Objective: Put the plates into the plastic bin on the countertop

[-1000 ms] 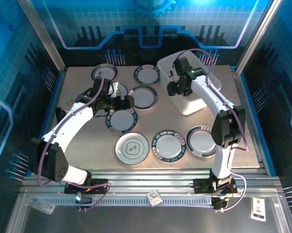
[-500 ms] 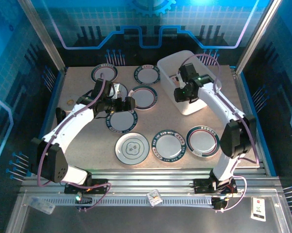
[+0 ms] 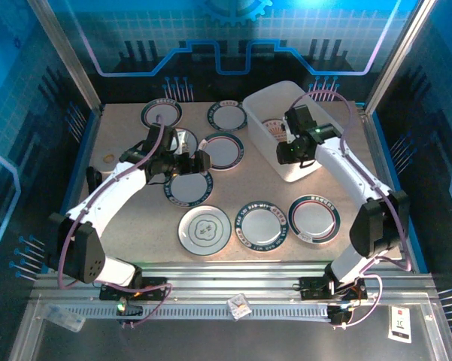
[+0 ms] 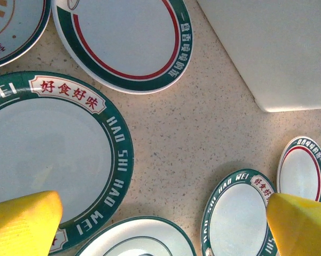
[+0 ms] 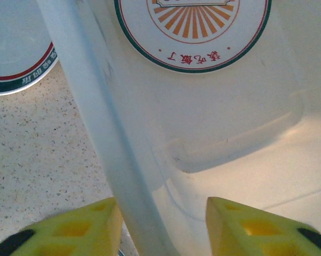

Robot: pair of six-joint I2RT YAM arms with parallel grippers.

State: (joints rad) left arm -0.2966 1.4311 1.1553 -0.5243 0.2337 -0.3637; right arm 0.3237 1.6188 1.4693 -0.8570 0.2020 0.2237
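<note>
Several plates lie on the countertop [image 3: 135,218], among them one with a dark rim [image 3: 188,186] under my left gripper [image 3: 201,160], which hovers open and empty. In the left wrist view that plate [image 4: 42,154] is at the left, a red-ringed plate [image 4: 123,37] above it, and the left gripper [image 4: 163,229] frames bare counter. The plastic bin [image 3: 304,162] stands at the back right with an orange sunburst plate [image 3: 273,128] inside. My right gripper [image 3: 284,153] is open, its fingers straddling the bin's left wall [image 5: 96,133]. The sunburst plate [image 5: 192,32] lies flat on the bin floor.
Three plates [image 3: 204,230] [image 3: 259,224] [image 3: 314,219] sit in a row near the front edge, two more [image 3: 162,114] [image 3: 229,116] at the back. A small cream disc [image 3: 110,159] lies at the left. The blue frame [image 3: 83,162] edges the counter.
My right gripper has drawn back toward the near right along the bin, uncovering the sunburst plate inside. The left arm has barely moved.
</note>
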